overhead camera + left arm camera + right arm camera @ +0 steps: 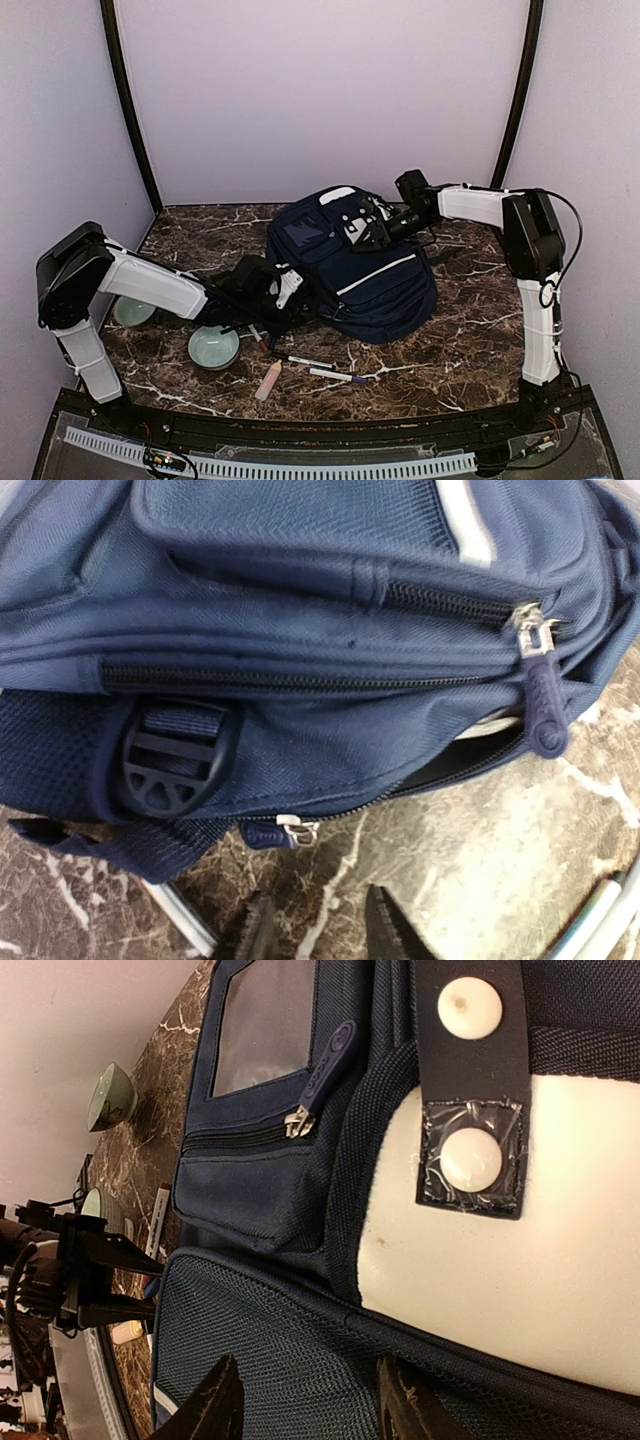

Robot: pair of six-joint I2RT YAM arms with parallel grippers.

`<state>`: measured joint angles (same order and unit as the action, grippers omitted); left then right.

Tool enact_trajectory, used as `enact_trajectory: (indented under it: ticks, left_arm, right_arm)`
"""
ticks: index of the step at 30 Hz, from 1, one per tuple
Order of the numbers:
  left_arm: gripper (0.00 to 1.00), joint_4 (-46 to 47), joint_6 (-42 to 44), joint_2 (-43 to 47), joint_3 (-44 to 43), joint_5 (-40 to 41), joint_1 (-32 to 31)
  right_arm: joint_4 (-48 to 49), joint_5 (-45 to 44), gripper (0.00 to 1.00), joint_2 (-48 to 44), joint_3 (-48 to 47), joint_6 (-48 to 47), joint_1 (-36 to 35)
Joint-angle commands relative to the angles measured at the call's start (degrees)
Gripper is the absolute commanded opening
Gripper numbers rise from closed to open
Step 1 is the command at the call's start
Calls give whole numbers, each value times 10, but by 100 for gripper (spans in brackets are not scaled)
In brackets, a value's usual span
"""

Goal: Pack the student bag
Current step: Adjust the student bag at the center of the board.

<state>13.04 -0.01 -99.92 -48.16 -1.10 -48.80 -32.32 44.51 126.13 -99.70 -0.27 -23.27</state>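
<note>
The student bag (372, 282) lies flat in the middle of the marble table, navy with a white stripe. My left gripper (287, 292) sits low at its left edge. In the left wrist view the gripper (320, 932) is open over bare marble, just short of a small zipper pull (285, 831) on the student bag (300, 610). The main zipper gapes to the right, showing pale lining. My right gripper (376, 226) is at the bag's top end. In its wrist view it (312, 1390) stands open, its fingers straddling the mesh panel of the student bag (260, 1190).
Two pale green bowls (213, 347) (133, 312) stand at front left. Markers (310, 362) (338, 376) and a peach tube (268, 380) lie in front of the bag. A white pen (180, 920) lies beside the left fingers. Walls close the table on three sides.
</note>
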Motion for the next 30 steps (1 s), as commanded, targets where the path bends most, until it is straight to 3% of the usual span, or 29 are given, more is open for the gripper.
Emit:
enact_trajectory:
  ticks: [1,13,16,20,25,30]
  left_arm:
    - [38,-4,20,-34,-21,10,2]
    - [39,52,101,-90,-53,44,4]
    - [34,55,110,-100,-61,44,3]
    - [17,59,109,-94,-52,45,3]
    - [3,23,105,-63,-33,25,-1]
    - [0,-12,105,-38,-25,-58,-13]
  right_arm:
    - [2,-115,47,58,34,3,10]
    - [8,-109,47,61,49,5,10]
    - [9,-107,47,61,48,5,10]
    - [9,-109,47,62,52,6,10]
    - [11,-114,47,65,53,9,10]
    - [9,-115,47,74,50,13,10]
